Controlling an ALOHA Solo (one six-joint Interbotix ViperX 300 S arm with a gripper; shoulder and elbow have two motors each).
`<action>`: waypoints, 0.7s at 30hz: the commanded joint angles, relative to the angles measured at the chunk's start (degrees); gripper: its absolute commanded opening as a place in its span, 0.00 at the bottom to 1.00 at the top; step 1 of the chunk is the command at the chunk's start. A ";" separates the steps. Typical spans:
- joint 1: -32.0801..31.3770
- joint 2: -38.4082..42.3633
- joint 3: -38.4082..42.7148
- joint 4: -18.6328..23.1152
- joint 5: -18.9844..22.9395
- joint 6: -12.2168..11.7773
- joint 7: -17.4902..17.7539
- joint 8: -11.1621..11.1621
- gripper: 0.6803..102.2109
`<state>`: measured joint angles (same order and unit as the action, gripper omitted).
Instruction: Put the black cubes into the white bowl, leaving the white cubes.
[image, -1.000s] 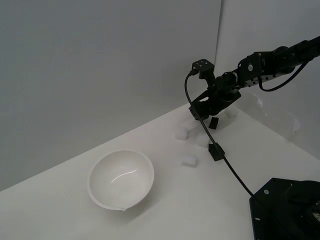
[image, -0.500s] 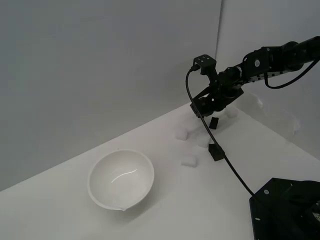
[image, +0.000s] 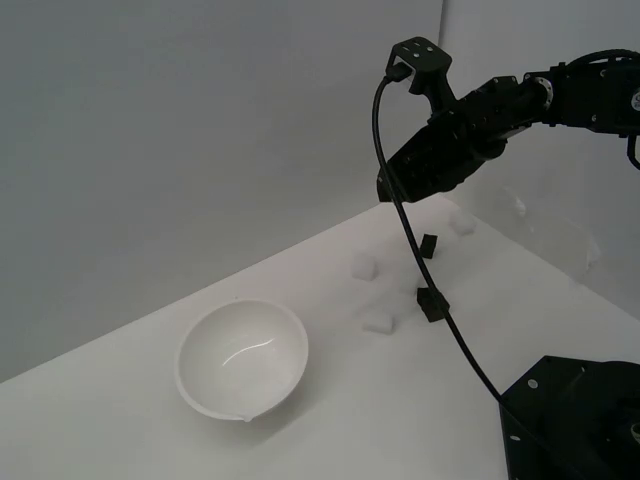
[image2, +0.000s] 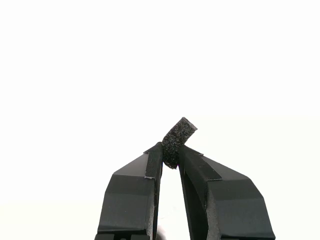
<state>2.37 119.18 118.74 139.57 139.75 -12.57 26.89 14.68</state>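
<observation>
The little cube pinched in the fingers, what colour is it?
Black. The small matte black foam cube shows best in the wrist view.

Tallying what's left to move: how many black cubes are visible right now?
3: one pinched in the gripper (black cube), two on the table, one farther back, one nearer the white cubes. None in the bowl.

Light in the exterior view is soft and even, and my table (image: 300, 420) reads pale grey under it. The bowl (image: 242, 360) shows a thin curved glare inside and a faint shadow beneath. The white cubes (image: 378, 322) nearly melt into the surface. My wrist view is blown out to pure white behind my gripper (image2: 170, 155), with no surface detail. The grainy black cube (image2: 177, 140) between my fingers is sharp.
</observation>
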 joint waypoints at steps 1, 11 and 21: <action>-2.72 2.99 3.34 0.26 0.09 -0.97 0.97 -0.70 0.02; -19.51 5.36 5.71 0.53 0.35 -2.02 0.88 -6.06 0.02; -28.92 3.60 3.87 0.18 0.00 -5.27 0.09 -6.15 0.02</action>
<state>-25.05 122.43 122.08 140.45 140.71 -16.44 26.98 8.17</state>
